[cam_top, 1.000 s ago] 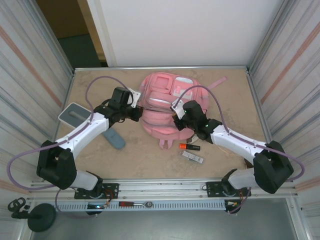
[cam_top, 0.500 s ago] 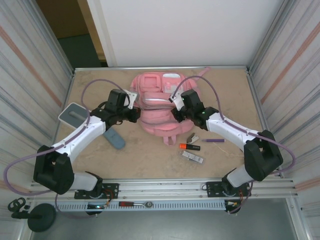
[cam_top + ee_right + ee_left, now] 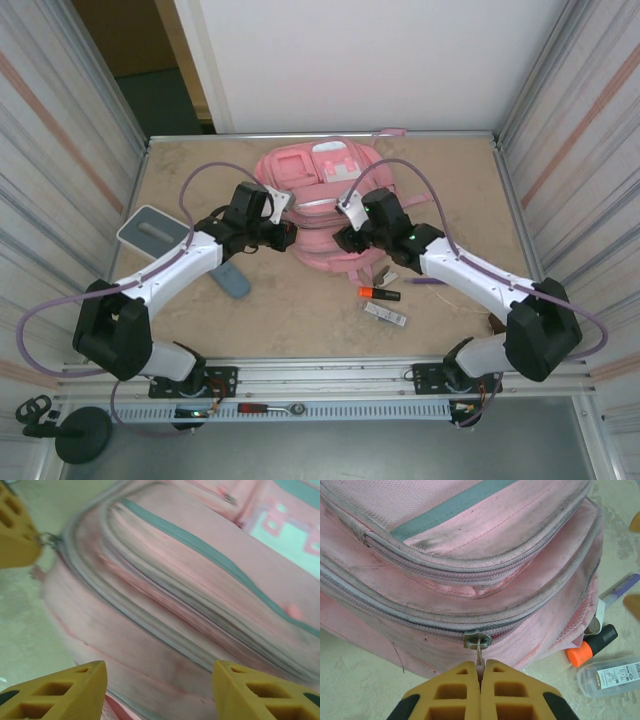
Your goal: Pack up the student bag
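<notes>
The left claw is clamping together on the small metal zipper pull, which is hanging from its slider on the lower zip track of the student bag. The pull is lying straight ahead of the fingertips, in line with the claw, while the track is running crosswise to it, curving away to both sides around the bag's edge. Whether the track is already parted on either side of the slider is hard to tell.

The right claw is hovering over the bag's opposite flank with its fingers standing apart and gripping nothing; the bag's fabric is showing between them.

From above, the student bag is lying flat in the middle of the desk, its long axis running from the near side toward the far wall, with the left claw at its near-left edge and the right claw at its near-right.

The coming move is probably turning on dragging the slider sideways along the track, not pulling outward, and the left arm is already on it.

An orange highlighter, a clear bottle and a purple pen are waiting just beside the bag's near-right corner.
</notes>
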`<state>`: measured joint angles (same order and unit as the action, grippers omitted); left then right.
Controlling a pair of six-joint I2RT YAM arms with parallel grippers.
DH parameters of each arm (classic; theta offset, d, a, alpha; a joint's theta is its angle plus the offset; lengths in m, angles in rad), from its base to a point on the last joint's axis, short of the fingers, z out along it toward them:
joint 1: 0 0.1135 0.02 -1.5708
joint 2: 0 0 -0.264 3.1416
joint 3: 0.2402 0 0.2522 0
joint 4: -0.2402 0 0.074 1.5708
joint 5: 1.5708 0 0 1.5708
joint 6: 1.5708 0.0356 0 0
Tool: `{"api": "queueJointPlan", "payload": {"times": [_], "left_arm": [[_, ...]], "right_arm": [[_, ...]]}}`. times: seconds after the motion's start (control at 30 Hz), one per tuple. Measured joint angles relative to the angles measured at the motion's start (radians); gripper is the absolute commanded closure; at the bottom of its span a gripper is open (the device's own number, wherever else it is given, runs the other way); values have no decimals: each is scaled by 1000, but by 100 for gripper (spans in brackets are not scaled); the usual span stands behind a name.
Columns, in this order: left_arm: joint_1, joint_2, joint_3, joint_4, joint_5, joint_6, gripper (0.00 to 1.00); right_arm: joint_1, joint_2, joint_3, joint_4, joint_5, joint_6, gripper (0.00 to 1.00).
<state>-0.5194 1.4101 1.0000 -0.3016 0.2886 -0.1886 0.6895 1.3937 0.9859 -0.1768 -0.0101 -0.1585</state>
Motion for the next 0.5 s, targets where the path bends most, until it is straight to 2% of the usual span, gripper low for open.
{"api": "queueJointPlan", "payload": {"times": [0.17, 0.23, 0.33, 0.47, 0.5], "left_arm": [[0, 0, 0, 0, 0, 0, 100], [0, -2, 0, -1, 0, 0, 100], [2, -4, 0, -5, 0, 0, 100], [18, -17, -7, 12, 4, 0, 100], [29, -25, -14, 16, 4, 0, 100]], "right_arm": [[56, 140, 99, 27, -8, -72, 46], [71, 187, 124, 40, 16, -94, 58], [76, 216, 131, 54, 56, -119, 84], [85, 208, 102, 107, 85, -143, 100], [85, 199, 83, 129, 84, -140, 100]]}}
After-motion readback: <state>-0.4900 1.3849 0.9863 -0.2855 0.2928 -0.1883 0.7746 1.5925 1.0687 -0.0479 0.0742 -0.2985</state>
